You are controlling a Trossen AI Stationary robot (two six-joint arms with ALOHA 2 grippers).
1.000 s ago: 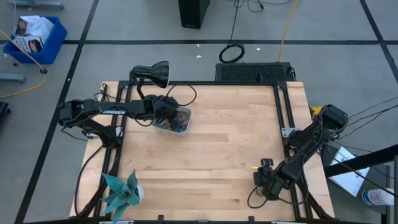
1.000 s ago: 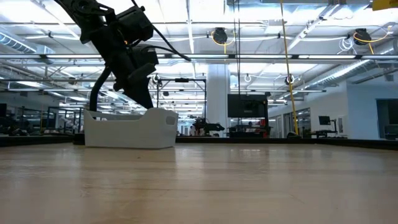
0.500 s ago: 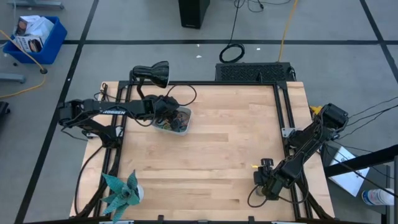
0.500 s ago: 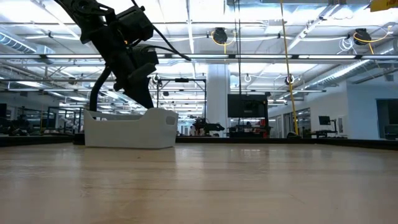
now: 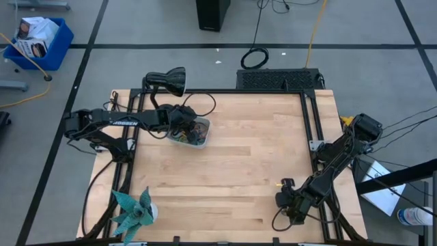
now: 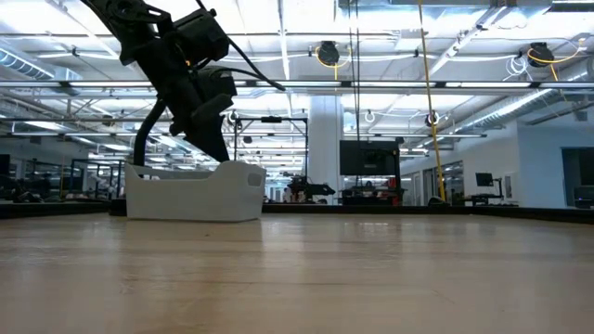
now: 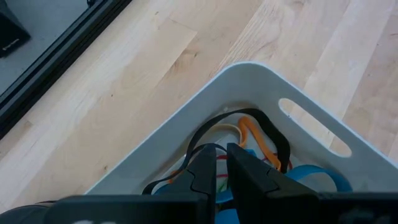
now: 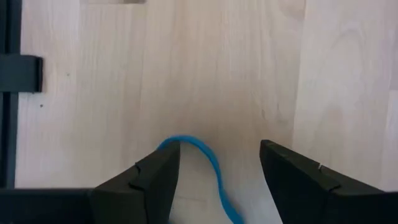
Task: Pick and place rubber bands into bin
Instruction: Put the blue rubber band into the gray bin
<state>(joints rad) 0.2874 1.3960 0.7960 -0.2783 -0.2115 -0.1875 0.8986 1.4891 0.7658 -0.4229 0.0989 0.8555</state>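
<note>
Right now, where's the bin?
In the high view the bin sits at the table's far left, beside the desk lamp, with the left tool over it and rubber bands inside.

The bench [image 5: 232, 164] is pale wood in long boards, smooth with a soft satin sheen and fine grain lines. Under the left end effector [image 7: 221, 168], the bin [image 7: 267, 87] is pale, smooth plastic, slightly translucent, with a matt wall and rounded rim. The rubber bands [image 7: 258, 134] inside it look like thin, dull rubber. The fingers [image 7: 252, 177] are matt black plastic. Between the right end effector's [image 8: 214, 165] matt dark fingers [image 8: 298, 177] lies a smooth blue rubber band [image 8: 208, 158].
</note>
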